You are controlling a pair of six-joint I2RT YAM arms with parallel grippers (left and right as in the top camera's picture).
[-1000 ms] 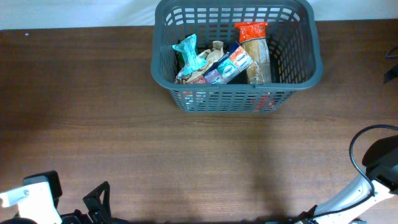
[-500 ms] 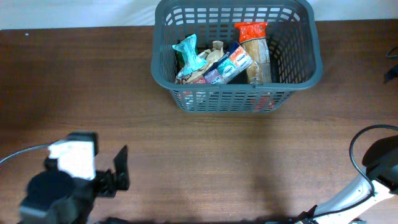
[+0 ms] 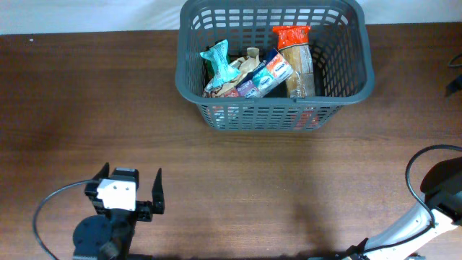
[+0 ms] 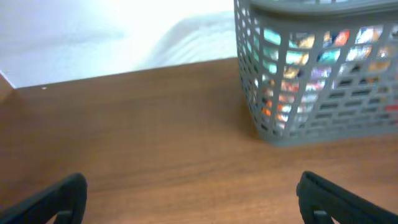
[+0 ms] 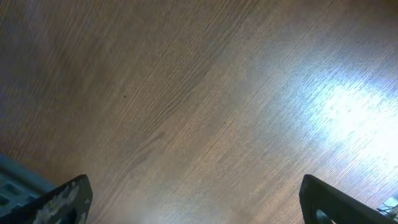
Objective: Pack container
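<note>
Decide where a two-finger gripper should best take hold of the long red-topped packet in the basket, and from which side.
Probably grip the red-topped packet at its red end, coming straight down from above. The basket has lattice walls that block any sideways approach, and that end looks clear of the blue packet lying against its left side.

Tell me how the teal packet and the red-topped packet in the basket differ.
Colour: the teal packet is blue-green all over; the red-topped packet has a red end and a pale tan body. Place: the teal packet lies at the left of the container, the red-topped packet at the right. Size: the red-topped packet looks longer. Both lie inside the container.
</note>
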